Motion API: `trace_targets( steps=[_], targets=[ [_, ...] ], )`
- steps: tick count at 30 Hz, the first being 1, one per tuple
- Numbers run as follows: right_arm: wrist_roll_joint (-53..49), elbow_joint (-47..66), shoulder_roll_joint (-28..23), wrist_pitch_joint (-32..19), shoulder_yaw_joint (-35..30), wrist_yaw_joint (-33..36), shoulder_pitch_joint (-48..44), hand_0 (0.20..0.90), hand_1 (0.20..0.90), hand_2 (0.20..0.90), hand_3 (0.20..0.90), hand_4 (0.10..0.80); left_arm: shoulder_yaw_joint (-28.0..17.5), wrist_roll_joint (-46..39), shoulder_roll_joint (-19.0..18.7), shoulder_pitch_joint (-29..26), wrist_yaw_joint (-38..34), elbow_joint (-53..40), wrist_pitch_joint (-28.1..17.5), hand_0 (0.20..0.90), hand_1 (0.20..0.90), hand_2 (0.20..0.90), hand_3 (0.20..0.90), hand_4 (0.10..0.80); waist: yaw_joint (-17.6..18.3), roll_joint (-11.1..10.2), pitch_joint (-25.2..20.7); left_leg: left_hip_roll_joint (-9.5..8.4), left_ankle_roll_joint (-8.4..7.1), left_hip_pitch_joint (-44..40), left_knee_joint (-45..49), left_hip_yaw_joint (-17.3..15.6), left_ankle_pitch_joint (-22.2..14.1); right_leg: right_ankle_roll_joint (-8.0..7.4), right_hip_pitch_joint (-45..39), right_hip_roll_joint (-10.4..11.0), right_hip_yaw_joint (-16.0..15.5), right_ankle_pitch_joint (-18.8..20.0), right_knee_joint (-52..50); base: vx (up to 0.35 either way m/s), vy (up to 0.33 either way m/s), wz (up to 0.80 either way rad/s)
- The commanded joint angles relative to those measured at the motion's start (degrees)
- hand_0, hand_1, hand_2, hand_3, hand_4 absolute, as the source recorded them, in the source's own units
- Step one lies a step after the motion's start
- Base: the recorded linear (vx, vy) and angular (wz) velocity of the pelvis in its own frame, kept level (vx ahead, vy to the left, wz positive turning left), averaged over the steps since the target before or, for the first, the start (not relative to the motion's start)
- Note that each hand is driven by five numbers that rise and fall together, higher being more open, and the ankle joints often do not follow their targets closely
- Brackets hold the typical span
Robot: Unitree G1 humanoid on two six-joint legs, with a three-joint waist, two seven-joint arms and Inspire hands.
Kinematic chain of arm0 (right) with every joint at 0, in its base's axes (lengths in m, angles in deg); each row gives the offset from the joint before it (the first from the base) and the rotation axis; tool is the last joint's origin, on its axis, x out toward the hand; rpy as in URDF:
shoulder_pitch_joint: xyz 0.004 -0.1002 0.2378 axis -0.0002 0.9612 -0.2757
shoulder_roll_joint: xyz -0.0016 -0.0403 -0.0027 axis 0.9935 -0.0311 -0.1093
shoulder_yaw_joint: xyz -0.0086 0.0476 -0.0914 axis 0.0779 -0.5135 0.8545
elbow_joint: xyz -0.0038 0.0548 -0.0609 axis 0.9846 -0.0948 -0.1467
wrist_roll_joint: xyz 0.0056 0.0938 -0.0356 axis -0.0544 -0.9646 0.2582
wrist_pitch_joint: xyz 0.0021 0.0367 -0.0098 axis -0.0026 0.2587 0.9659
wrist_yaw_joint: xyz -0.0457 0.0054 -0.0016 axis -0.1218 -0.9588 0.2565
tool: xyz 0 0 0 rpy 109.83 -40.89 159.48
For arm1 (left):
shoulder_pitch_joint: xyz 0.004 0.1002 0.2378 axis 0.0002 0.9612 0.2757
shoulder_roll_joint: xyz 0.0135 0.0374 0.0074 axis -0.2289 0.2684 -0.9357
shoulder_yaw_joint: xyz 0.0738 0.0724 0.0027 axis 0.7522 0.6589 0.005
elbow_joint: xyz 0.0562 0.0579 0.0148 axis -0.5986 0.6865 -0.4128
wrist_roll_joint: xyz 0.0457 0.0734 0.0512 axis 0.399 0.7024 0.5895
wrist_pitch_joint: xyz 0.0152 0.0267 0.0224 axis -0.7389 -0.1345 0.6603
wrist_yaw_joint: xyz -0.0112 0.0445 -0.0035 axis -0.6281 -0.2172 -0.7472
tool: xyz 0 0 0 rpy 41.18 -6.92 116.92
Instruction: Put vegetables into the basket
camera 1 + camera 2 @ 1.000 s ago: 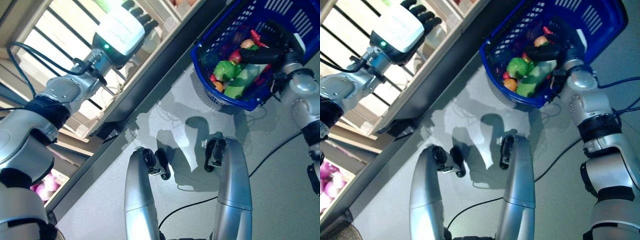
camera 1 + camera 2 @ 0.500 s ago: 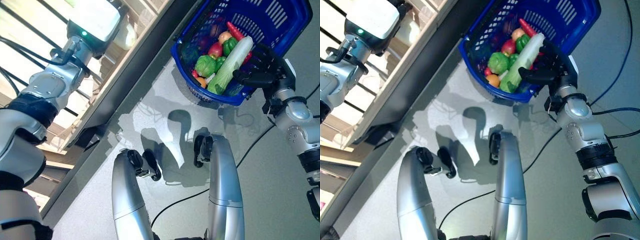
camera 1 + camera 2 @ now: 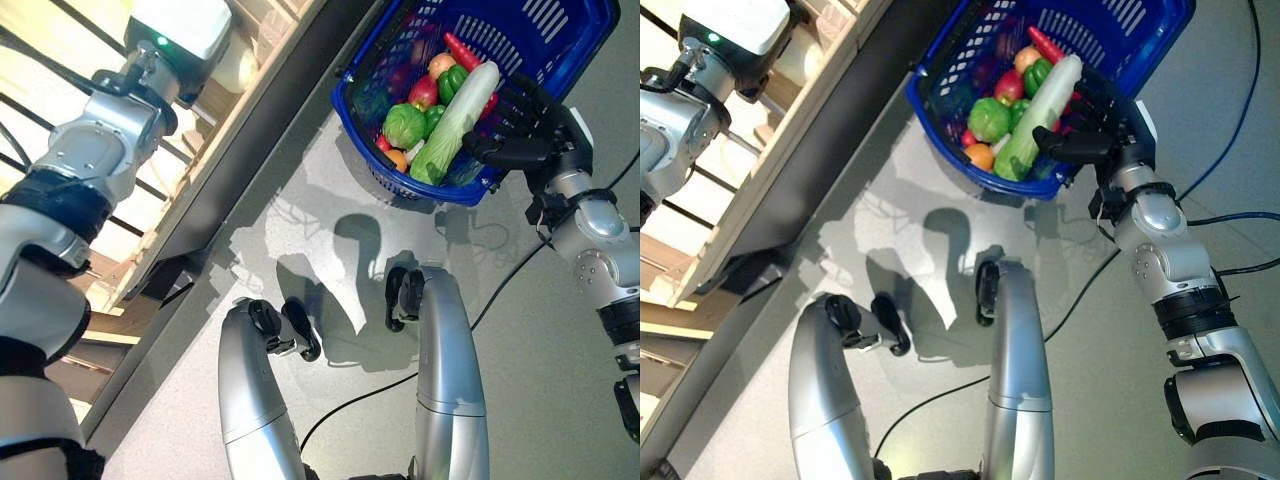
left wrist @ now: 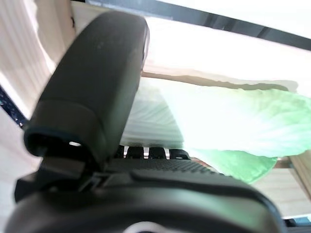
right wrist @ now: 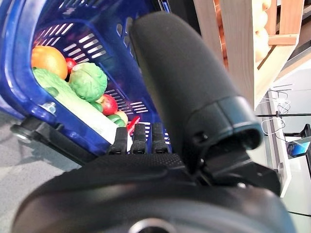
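A blue basket (image 3: 560, 30) stands on the grey floor at the upper right. My right hand (image 3: 535, 130) is open at its near rim, by the black handle (image 5: 48, 141). Inside lie a long pale green vegetable (image 3: 455, 110), a round green cabbage (image 3: 404, 125), a red fruit (image 3: 423, 92), a green pepper (image 3: 452, 80), a red chilli (image 3: 462, 50) and an orange one (image 5: 48, 60). My left hand (image 3: 185, 20) reaches up into the wooden shelf at the upper left. Its fingers lie out of the eye views. In the left wrist view its thumb (image 4: 92, 97) stands beside a pale green cabbage (image 4: 233, 121).
The wooden shelf rack (image 3: 250, 70) runs diagonally along the left, with a dark base edge (image 3: 250, 170) at the floor. More pale produce sits on a wooden shelf (image 5: 233, 43) behind the basket. Grey floor (image 3: 560, 330) spreads below the basket.
The whole view has shifted. My left hand has gone farther into the shelf, and its fingers have left the eye views. My right hand has moved from over the vegetables to the basket's rim.
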State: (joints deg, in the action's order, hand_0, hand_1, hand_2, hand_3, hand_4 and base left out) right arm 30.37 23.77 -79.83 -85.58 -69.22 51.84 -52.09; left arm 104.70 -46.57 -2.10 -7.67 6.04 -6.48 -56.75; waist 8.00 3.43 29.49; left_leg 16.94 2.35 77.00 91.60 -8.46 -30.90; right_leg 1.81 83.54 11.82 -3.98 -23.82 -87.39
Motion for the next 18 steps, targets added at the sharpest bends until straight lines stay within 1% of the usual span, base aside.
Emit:
trace_targets(
  steps=[1, 2, 4, 5, 8, 14, 18],
  targets=[
    [0.89, 6.06, 0.44, -7.60, -6.74, -1.57, -0.40, 0.900, 0.900, 0.900, 0.900, 0.800, -0.80, -5.31, -3.02, 0.07, 6.74, 7.42, 4.67, 0.900, 0.900, 0.900, 0.900, 0.800, 0.31, -0.97, -3.11, 0.31, 0.23, 1.18, -2.69, 0.48, -0.96, -0.32, -3.62, 4.27, -0.25, -0.50, 3.06, -0.005, -0.034, 0.00],
    [1.05, 6.51, 0.28, -7.74, -7.18, -1.51, -0.20, 0.900, 0.900, 0.900, 0.900, 0.800, -1.62, -6.68, -3.29, 0.84, 7.17, 7.87, 4.86, 0.300, 0.300, 0.300, 0.300, 0.400, 0.28, -0.92, -3.15, 0.48, 0.21, 0.76, -2.80, 0.39, -0.99, -0.30, -4.05, 4.46, -0.38, -0.65, 3.12, 0.000, 0.000, 0.00],
    [1.00, 7.22, 0.27, -8.48, -7.82, -1.47, -0.11, 0.900, 0.900, 0.900, 0.900, 0.800, -2.66, -8.36, -3.70, 1.63, 6.70, 8.06, 4.57, 0.300, 0.300, 0.300, 0.300, 0.400, 0.18, -0.83, -3.23, 0.53, 0.18, 0.40, -2.87, 0.40, -0.99, -0.26, -4.45, 4.54, -0.45, -0.81, 3.10, -0.016, -0.032, -0.02],
    [1.40, 7.90, 0.42, -8.51, -8.59, -1.55, 0.20, 0.900, 0.900, 0.900, 0.900, 0.800, -4.03, -9.59, -3.98, 2.33, 6.08, 8.22, 4.14, 0.300, 0.300, 0.300, 0.300, 0.400, 0.02, -0.78, -3.50, 0.56, 0.22, -0.02, -3.03, 0.38, -1.04, -0.24, -4.98, 4.66, -0.57, -0.91, 3.36, -0.018, -0.037, -0.03],
    [2.29, 8.64, 1.03, -9.16, -9.81, -2.03, 0.55, 0.900, 0.900, 0.900, 0.900, 0.800, -6.32, -9.23, -4.26, 3.63, 5.04, 8.04, 3.06, 0.300, 0.300, 0.300, 0.300, 0.400, -0.23, -0.69, -3.73, 0.46, 0.22, -0.79, -3.42, 0.39, -1.01, -0.21, -5.74, 4.76, -0.67, -1.10, 3.62, -0.011, -0.024, -0.02],
    [1.77, 9.94, 2.45, -10.35, -11.54, -3.44, 0.57, 0.900, 0.900, 0.900, 0.900, 0.800, -9.01, -9.86, -4.55, 5.83, 5.80, 8.07, 1.61, 0.300, 0.300, 0.300, 0.300, 0.400, -0.59, -0.60, -4.11, 0.50, 0.04, -2.07, -4.51, 0.48, -0.65, -0.27, -6.92, 5.07, -0.88, -1.16, 4.33, -0.020, -0.022, 0.01],
    [2.60, 10.80, 3.18, -11.45, -11.46, -3.75, 0.19, 0.900, 0.900, 0.900, 0.900, 0.800, -10.25, -10.09, -4.61, 7.52, 4.27, 7.86, 1.61, 0.300, 0.300, 0.300, 0.300, 0.400, -0.88, -0.54, -4.17, 0.45, -0.05, -2.74, -5.22, 0.49, -0.31, -0.23, -7.65, 5.22, -1.16, -1.14, 4.88, -0.026, -0.018, 0.02]
  ],
)
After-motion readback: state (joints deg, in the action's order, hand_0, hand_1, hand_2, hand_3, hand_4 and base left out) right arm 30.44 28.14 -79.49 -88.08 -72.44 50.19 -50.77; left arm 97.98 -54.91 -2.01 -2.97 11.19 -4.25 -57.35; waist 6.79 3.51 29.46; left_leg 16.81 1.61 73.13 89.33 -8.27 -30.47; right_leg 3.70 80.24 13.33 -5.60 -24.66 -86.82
